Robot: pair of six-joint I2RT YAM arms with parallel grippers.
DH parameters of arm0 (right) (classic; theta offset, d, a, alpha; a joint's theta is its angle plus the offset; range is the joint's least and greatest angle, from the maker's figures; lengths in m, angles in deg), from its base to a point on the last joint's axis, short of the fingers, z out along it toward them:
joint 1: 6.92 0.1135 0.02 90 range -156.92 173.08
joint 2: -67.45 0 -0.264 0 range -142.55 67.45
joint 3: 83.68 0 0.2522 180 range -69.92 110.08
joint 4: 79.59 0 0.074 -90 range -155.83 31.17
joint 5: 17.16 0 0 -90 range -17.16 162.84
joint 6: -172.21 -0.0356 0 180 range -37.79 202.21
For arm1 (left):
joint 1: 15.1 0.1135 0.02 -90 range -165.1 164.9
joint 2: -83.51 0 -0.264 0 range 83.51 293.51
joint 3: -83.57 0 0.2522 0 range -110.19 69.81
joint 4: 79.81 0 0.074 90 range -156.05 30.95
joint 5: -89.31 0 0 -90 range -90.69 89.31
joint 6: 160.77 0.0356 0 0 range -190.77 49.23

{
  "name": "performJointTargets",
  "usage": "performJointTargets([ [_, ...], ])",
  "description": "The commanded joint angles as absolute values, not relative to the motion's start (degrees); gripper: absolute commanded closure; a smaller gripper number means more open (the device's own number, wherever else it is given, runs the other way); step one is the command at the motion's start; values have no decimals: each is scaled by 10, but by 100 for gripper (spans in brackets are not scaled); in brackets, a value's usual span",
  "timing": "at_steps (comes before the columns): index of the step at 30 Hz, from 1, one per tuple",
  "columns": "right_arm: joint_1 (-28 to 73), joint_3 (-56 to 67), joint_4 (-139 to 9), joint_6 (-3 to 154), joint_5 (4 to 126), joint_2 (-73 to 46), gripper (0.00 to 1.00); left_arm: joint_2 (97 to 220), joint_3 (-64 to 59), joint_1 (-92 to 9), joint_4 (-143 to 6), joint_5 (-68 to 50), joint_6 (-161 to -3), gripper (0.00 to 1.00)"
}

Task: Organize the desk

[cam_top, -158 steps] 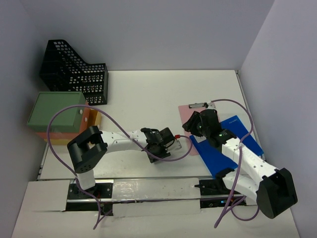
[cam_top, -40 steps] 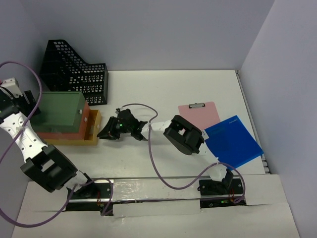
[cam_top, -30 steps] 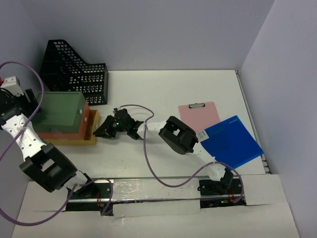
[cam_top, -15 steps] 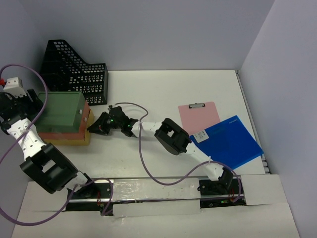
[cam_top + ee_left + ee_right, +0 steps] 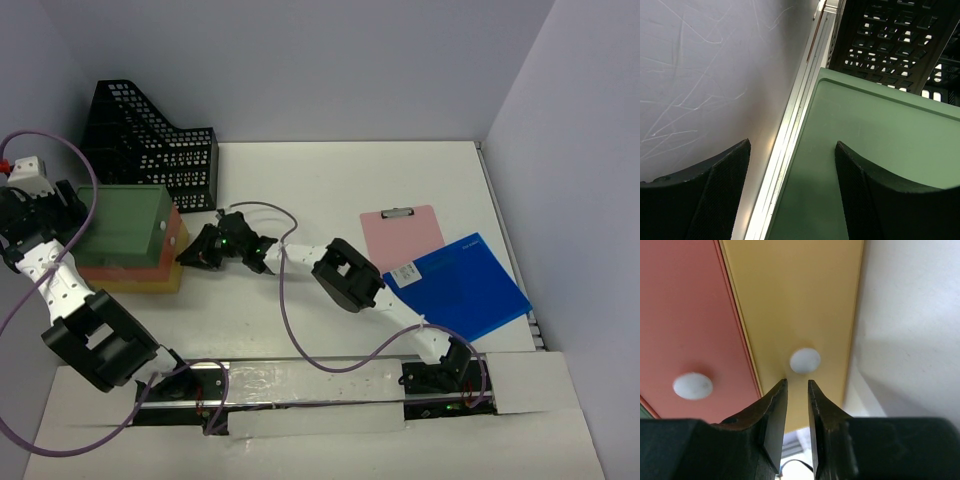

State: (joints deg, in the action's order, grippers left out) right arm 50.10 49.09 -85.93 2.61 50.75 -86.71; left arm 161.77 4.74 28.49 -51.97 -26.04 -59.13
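Observation:
The white desk (image 5: 350,190) carries a stack of drawers at its left: a green top box (image 5: 120,222), a red drawer (image 5: 168,245) and a yellow drawer (image 5: 172,272). My right gripper (image 5: 192,256) is against the yellow drawer's front. In the right wrist view the gripper (image 5: 797,384) is shut to a thin empty gap, just below the yellow drawer's (image 5: 790,300) white knob (image 5: 805,360). My left gripper (image 5: 66,206) is open at the green box's left edge. In the left wrist view the gripper (image 5: 792,167) straddles the edge of the green box (image 5: 880,140).
A black mesh file holder (image 5: 150,145) stands behind the drawers, also in the left wrist view (image 5: 890,35). A pink clipboard (image 5: 402,232) and a blue folder (image 5: 460,285) lie at the right. The lavender wall (image 5: 705,75) is close on the left.
My right gripper has moved left against the yellow drawer, and the drawer has slid in under the stack. My left gripper has moved far left and up to the green box's edge.

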Motion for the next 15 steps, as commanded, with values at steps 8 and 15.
performJointTargets([
  [8,461,272,-773,317,587,-516,63,1659,13,284,-314,-237,-570,22],
  [15,388,118,-688,392,576,-321,59,1665,-29,284,-296,-240,-578,21],
])
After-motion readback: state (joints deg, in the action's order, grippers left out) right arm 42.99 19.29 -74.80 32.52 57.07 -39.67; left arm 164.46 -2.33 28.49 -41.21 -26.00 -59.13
